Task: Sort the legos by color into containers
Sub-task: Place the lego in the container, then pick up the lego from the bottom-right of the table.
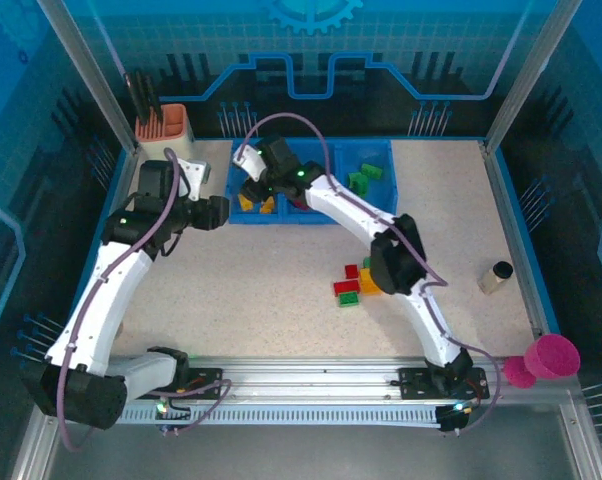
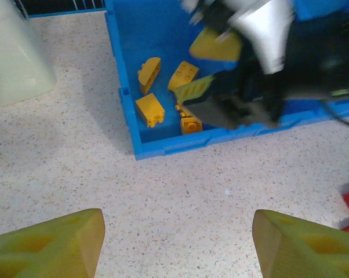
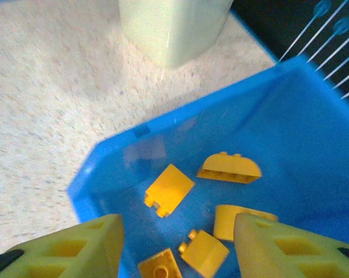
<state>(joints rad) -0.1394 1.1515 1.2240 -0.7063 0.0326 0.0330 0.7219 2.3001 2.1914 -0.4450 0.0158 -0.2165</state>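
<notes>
The blue tray (image 1: 243, 218) stands at the back middle of the table. Its left compartment (image 3: 290, 116) holds several yellow-orange legos (image 3: 169, 189), and its right compartment holds green legos (image 1: 362, 178). My right gripper (image 3: 177, 243) hangs open over the left compartment with nothing between its fingers; from above it (image 1: 253, 190) is over the yellow bricks. My left gripper (image 2: 178, 231) is open above bare table just in front of the tray's left corner (image 2: 137, 152), holding nothing. A loose cluster of red, green and yellow-orange legos (image 1: 356, 282) lies mid-table. My right arm hides the middle compartment.
A beige-and-orange holder (image 1: 163, 125) stands left of the tray at the back. A small tan cylinder (image 1: 496, 277) sits at the right, and a pink cup (image 1: 553, 357) lies on the near right rail. Blue walls edge the table.
</notes>
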